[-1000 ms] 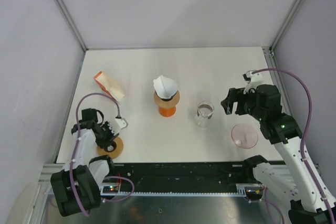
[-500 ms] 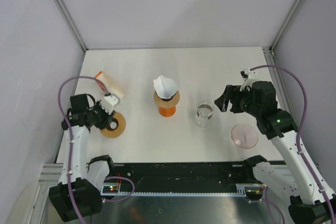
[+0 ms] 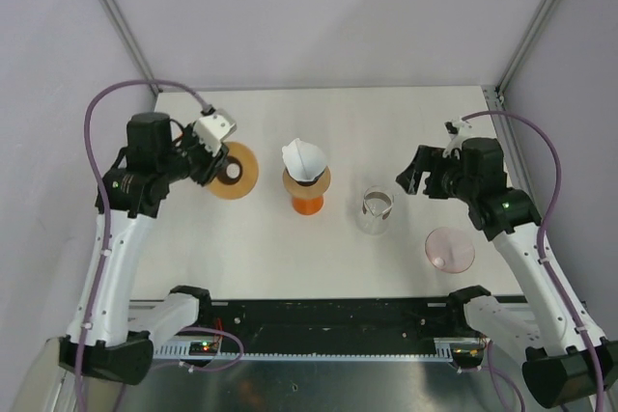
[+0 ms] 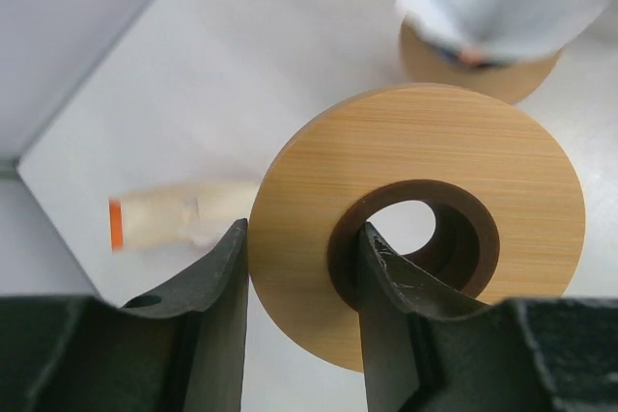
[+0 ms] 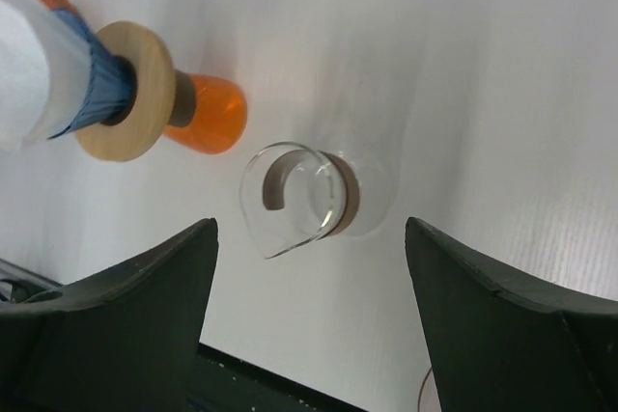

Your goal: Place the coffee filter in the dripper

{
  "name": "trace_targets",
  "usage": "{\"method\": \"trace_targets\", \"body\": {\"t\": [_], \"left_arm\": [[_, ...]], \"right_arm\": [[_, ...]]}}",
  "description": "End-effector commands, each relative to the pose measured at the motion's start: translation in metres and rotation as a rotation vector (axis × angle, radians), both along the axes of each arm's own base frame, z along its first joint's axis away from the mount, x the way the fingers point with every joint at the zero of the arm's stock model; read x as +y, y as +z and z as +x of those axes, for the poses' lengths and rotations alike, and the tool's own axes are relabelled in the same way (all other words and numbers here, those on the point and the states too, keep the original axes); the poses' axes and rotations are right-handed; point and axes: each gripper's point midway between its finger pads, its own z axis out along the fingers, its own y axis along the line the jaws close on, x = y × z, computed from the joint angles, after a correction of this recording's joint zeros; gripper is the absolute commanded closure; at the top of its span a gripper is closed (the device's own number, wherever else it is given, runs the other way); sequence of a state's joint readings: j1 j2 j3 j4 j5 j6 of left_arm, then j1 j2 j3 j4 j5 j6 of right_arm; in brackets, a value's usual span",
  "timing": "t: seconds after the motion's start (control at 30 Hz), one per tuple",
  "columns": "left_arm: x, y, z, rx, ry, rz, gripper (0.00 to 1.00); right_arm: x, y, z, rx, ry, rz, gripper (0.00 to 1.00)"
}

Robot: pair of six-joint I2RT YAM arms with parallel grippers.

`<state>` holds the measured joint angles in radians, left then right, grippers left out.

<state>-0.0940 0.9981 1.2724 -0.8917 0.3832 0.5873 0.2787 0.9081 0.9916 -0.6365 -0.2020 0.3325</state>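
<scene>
Wood is what my left gripper (image 4: 304, 238) has: it is pinching the wooden ring (image 4: 435, 142), one finger through the hole and the other outside the rim. A second ago that arm sat low by the near-left edge. It has since lifted the ring and swung it back, so it hangs just beside the coffee filter (image 3: 304, 156). The filter sits white and folded on top of the orange stand (image 3: 307, 204), not yet handled, and I cannot tell which piece is meant to receive it. My right gripper (image 5: 309, 227) is spread wide and empty over the glass beaker (image 3: 375, 207), having edged towards it. The left wall (image 3: 58, 94) is close behind my left arm, and a packet (image 4: 179, 222) lies beneath it. The pink dish (image 3: 450, 249) sits near the right edge. The table (image 3: 290, 258) in front of the stand gives me room.
</scene>
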Motion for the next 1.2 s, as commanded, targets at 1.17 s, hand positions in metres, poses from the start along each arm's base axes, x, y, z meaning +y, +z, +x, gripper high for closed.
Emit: {"method": "trace_targets", "body": {"t": [1.17], "left_arm": [[-0.369, -0.096, 0.013, 0.224, -0.681, 0.256, 1.00]], "right_arm": [[-0.108, 0.000, 0.030, 0.021, -0.299, 0.007, 0.16]]}}
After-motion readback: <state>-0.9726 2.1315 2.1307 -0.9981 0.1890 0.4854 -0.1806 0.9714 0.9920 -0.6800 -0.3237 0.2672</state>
